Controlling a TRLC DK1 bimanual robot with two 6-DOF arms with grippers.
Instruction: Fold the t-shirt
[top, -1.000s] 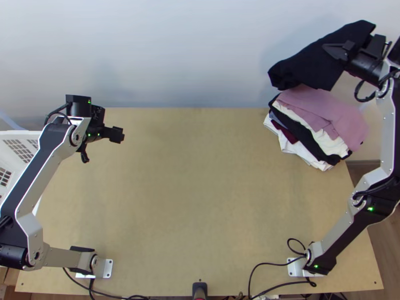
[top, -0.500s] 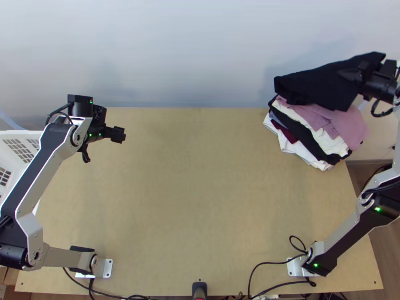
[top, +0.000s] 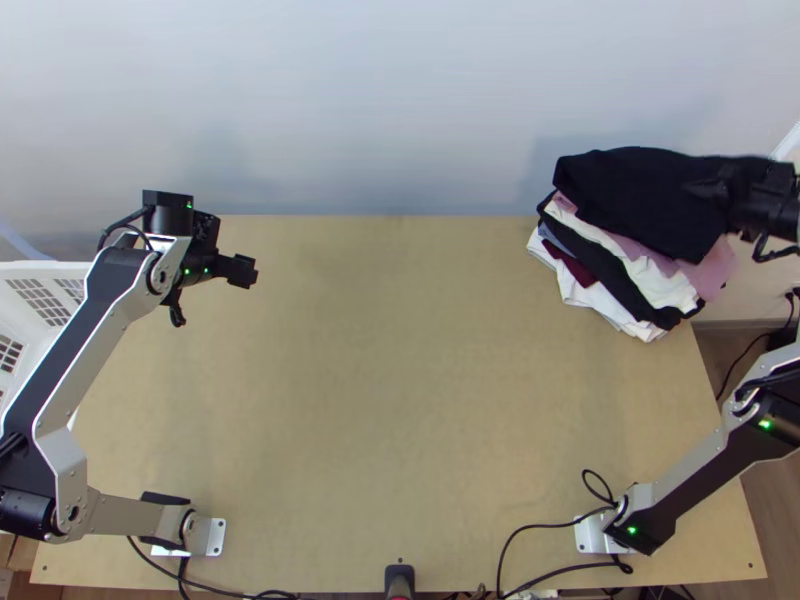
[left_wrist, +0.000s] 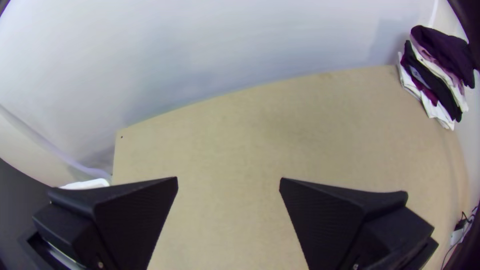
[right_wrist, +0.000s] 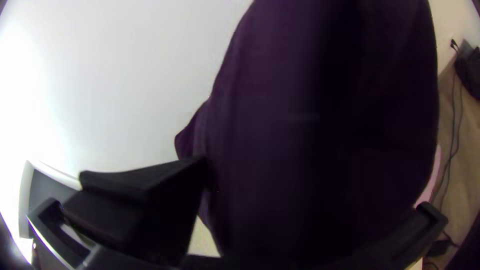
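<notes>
In the top view the black t-shirt (top: 640, 200), folded into a thick bundle, lies over the clothes pile at the far right. My right gripper (top: 715, 187) is at its right part, shut on the cloth. Dark cloth (right_wrist: 320, 115) spreads in front of my right gripper (right_wrist: 220, 200) in the right wrist view, one finger beside it and the other mostly hidden by it. At the far left, my left gripper (top: 250, 270) hangs over the table with nothing between its fingers. The left wrist view shows my left gripper (left_wrist: 228, 180) with its fingers wide apart.
Under the black t-shirt, the stack of folded clothes (top: 640, 270) has pink, white, black and dark red layers at the table's far right corner. A white basket (top: 40, 268) stands off the left edge. Cables (top: 530, 530) lie along the near edge.
My right gripper has moved right and toward the near side, bringing the black t-shirt down over the pile's pink top. My left gripper has shifted slightly to the right.
</notes>
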